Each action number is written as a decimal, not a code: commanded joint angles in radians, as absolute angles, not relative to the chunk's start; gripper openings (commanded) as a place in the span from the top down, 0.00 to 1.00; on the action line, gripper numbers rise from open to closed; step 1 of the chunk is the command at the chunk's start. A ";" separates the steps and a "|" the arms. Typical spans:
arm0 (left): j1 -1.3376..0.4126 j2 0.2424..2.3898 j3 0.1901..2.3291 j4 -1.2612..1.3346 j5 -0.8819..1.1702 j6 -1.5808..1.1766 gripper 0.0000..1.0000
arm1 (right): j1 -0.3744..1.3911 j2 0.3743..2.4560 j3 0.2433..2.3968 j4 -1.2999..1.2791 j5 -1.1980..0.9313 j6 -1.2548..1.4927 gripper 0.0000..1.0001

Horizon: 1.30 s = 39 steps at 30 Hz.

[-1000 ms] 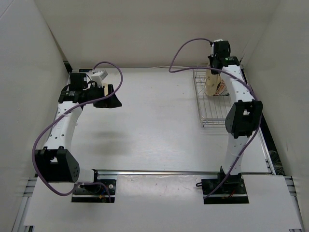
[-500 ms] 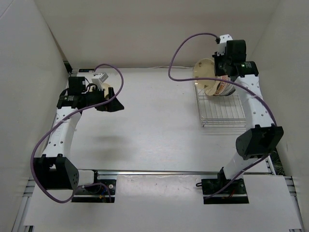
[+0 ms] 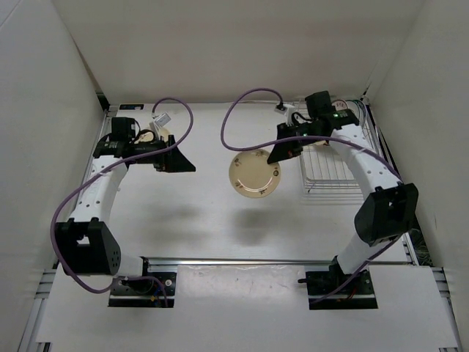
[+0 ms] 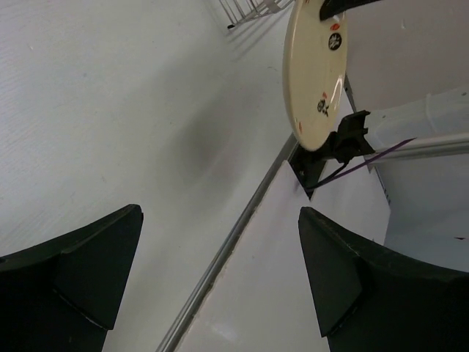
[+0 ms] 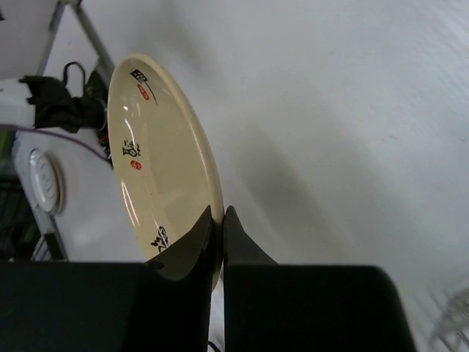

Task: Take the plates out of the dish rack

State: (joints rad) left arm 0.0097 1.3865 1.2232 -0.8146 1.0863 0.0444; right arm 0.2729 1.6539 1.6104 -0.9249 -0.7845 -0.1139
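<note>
My right gripper (image 3: 278, 154) is shut on the rim of a cream-yellow plate (image 3: 254, 174) and holds it in the air over the middle of the table, left of the dish rack (image 3: 333, 167). In the right wrist view the plate (image 5: 157, 154) stands on edge, its rim pinched between my fingers at the gripper (image 5: 222, 216). My left gripper (image 3: 176, 158) is open and empty at the back left. The left wrist view shows it (image 4: 220, 271) facing the plate (image 4: 315, 73) and a rack corner (image 4: 249, 9). The right arm partly hides the other plates in the rack.
The small white box (image 3: 160, 117) at the back left is the camera on the left arm. A metal rail (image 3: 278, 260) runs along the table's front. White walls close in the sides and back. The rack stands at the back right.
My right gripper has lifted the cream-yellow plate out of the rack and carried it left and forward over the middle of the table. The left gripper has shifted slightly to the right.
</note>
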 commanded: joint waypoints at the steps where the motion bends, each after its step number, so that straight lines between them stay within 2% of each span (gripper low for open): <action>1: 0.012 1.403 1.221 -0.819 1.175 0.064 0.01 | 0.320 1.709 1.646 -0.914 -0.939 -0.135 1.00; 19: 0.012 1.560 1.241 -0.819 1.195 0.064 0.11 | 0.506 2.095 2.022 -0.827 -1.008 -0.037 1.00; 39: 0.012 1.634 1.269 -0.828 1.195 0.064 0.60 | 0.580 2.187 2.108 -0.758 -1.037 0.060 1.00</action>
State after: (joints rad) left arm 0.0109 1.6402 1.2407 -0.8242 1.1717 0.0475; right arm 0.5503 2.1902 2.0460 -0.8024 -0.9604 0.0402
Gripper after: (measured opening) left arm 0.417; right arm 0.036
